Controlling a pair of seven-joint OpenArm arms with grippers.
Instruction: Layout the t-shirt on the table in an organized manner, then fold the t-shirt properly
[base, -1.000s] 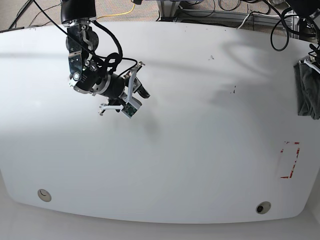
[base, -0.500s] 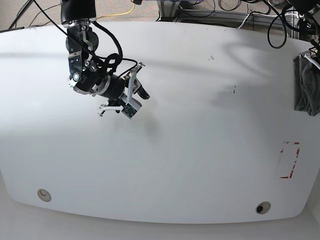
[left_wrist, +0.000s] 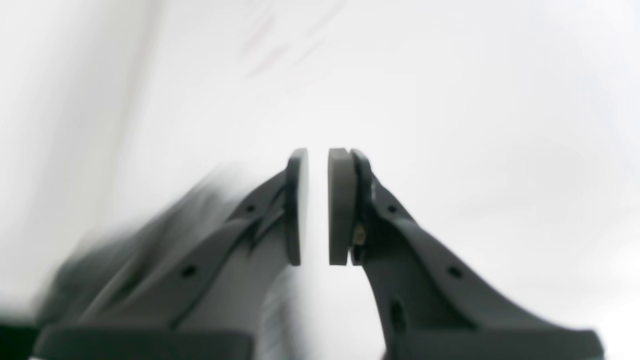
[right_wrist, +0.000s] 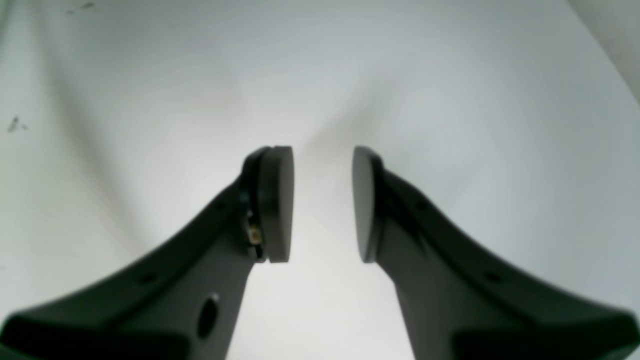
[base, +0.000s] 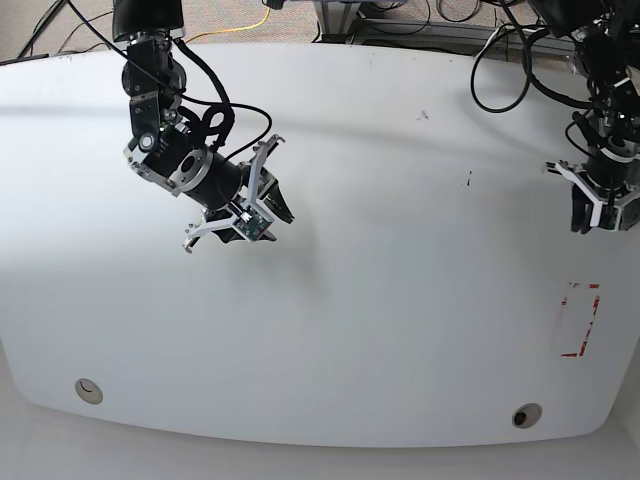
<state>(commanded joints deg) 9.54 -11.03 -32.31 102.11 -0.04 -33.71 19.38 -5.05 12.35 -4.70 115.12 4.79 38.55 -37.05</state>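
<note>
The t-shirt (left_wrist: 125, 240) shows only as a blurred dark grey mass at the lower left of the left wrist view, behind the left finger. My left gripper (left_wrist: 318, 165) has its pads a narrow slit apart, and only white table (left_wrist: 450, 100) shows between them. In the base view this gripper (base: 600, 215) hangs over the table's right edge, and I cannot tell dark cloth from fingers there. My right gripper (right_wrist: 322, 160) is open and empty above bare table (right_wrist: 450, 75). It hovers over the table's left half (base: 275, 212).
A red-tape rectangle (base: 581, 320) marks the table near its right front. Two round grommet holes (base: 89, 390) (base: 526, 414) sit along the front edge. Small dark specks (base: 467, 180) lie right of centre. Cables (base: 500, 40) trail behind the far edge.
The arm on the base view's right swung in from the right edge over the table. The grey cloth hanging at that edge no longer shows there. The other arm shifted slightly and turned.
</note>
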